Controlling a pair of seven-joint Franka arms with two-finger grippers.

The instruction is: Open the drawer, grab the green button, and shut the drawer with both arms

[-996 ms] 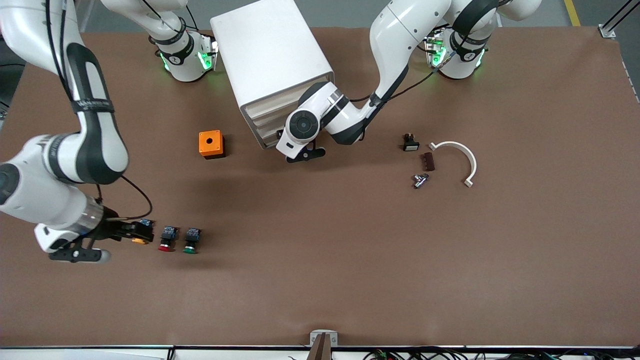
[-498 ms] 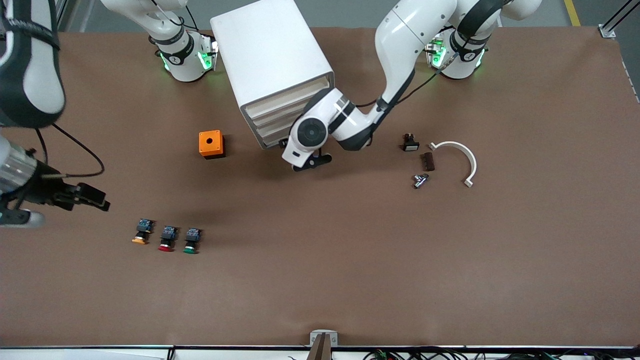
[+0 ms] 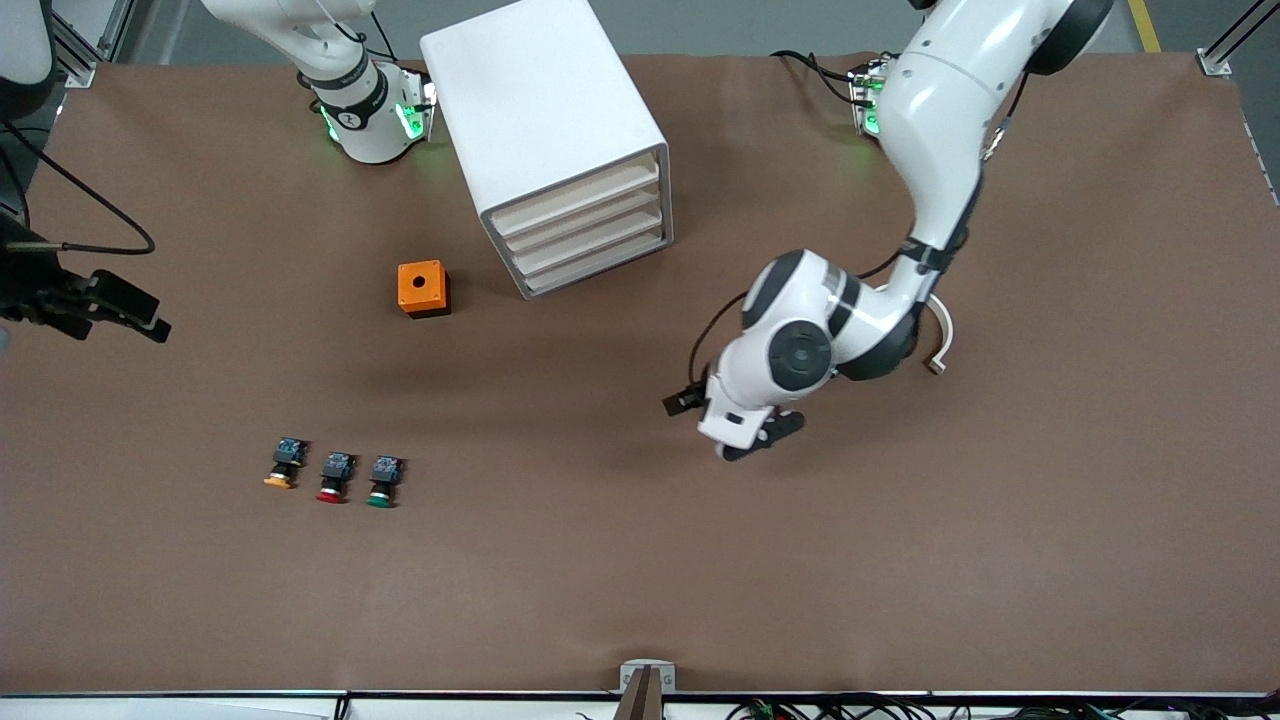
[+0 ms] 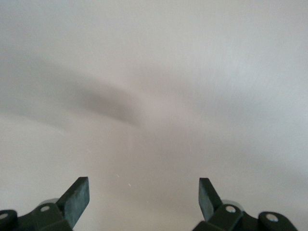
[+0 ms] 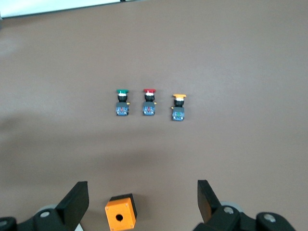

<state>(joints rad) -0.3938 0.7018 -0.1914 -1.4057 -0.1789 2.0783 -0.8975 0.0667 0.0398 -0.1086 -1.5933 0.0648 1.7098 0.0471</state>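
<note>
Both arms up; left claw sees only blur.

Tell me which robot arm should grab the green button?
Probably the right one. The right gripper is open at the right arm's end of the table, where the green button lies. The left gripper, also open, hovers over bare table, farther from it.

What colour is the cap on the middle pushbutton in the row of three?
Red. The middle pushbutton has a red cap, clearest in the right wrist view, with the green-capped and orange-capped ones beside it.
</note>
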